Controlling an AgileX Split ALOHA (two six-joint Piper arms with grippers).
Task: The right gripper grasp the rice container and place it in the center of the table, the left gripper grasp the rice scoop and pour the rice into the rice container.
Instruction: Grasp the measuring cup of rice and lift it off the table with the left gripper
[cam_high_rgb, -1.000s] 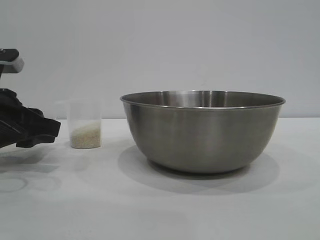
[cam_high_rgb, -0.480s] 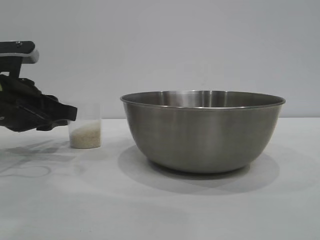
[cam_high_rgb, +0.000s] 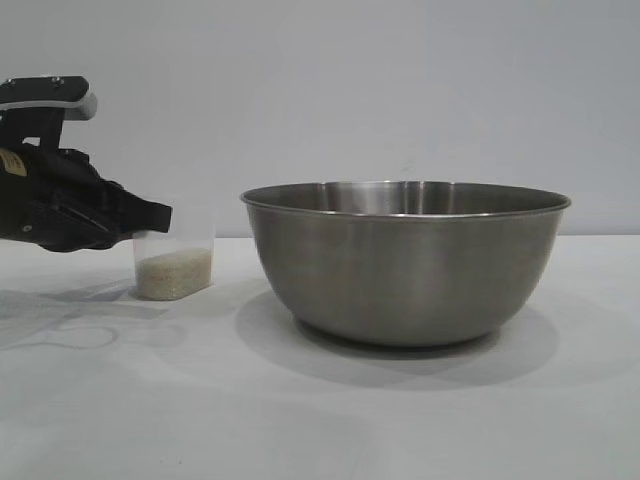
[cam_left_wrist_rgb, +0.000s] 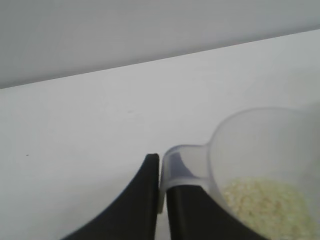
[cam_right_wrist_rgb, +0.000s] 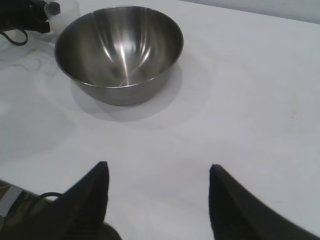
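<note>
Left gripper (cam_high_rgb: 155, 215) clamped on rice scoop (cam_high_rgb: 175, 262) handle, scoop tilted near worktop (cam_high_rgb: 320, 420) left edge, rice (cam_high_rgb: 175, 272) inside. Rice container (cam_high_rgb: 405, 260) mid-worktop, well apart. Right gripper (cam_right_wrist_rgb: 156, 172) spread wide, holding nothing.

The left arm reaches in from the left edge of the exterior frame at mid-height, its wrist close to level and tipped slightly down. The left gripper (cam_high_rgb: 150, 215) has its fingers (cam_left_wrist_rgb: 142, 200) pressed together on the loop handle of the rice scoop (cam_high_rgb: 174, 262). The right gripper (cam_right_wrist_rgb: 157, 200) hangs with its fingers spread well apart, gripping nothing, angled downward.
</note>
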